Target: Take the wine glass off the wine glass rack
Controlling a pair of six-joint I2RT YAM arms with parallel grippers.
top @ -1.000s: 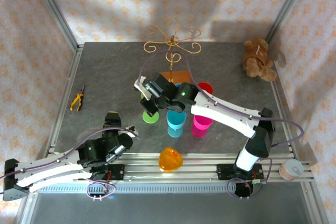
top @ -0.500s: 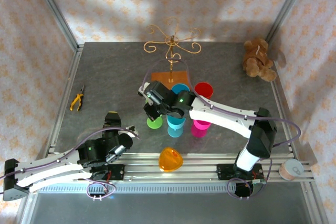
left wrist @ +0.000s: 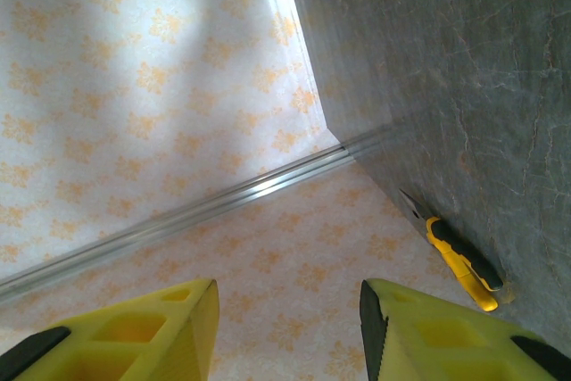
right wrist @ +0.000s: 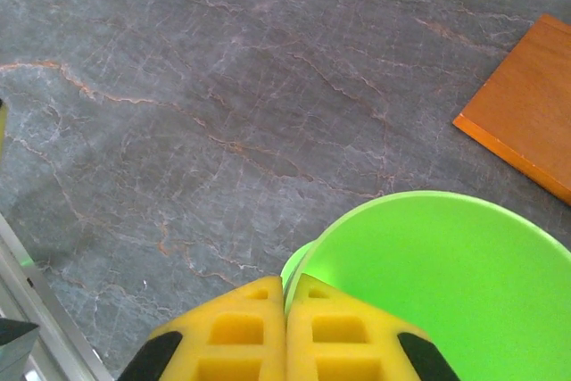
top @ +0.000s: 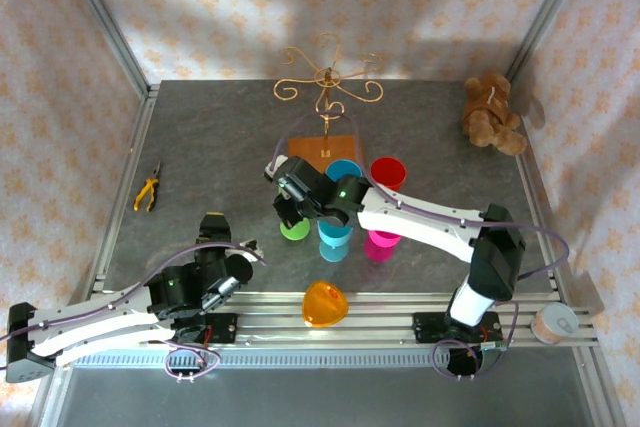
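Over the last second your right hand [top: 287,209] has dropped away from the wine glass rack [top: 327,90] toward you, uncovering the rack's orange base [top: 318,146]. It is clenched tight, with the green wine glass [top: 294,230] at its fingertips. It seems pinched by the rim, though the contact itself is hidden. The glass is clear of the rack, just in front of its base, low over the worktop [top: 200,147]. Lift-off looks done; only setting it down remains. Your left hand [left wrist: 285,310] is released, grasping nothing, well away from the rack.
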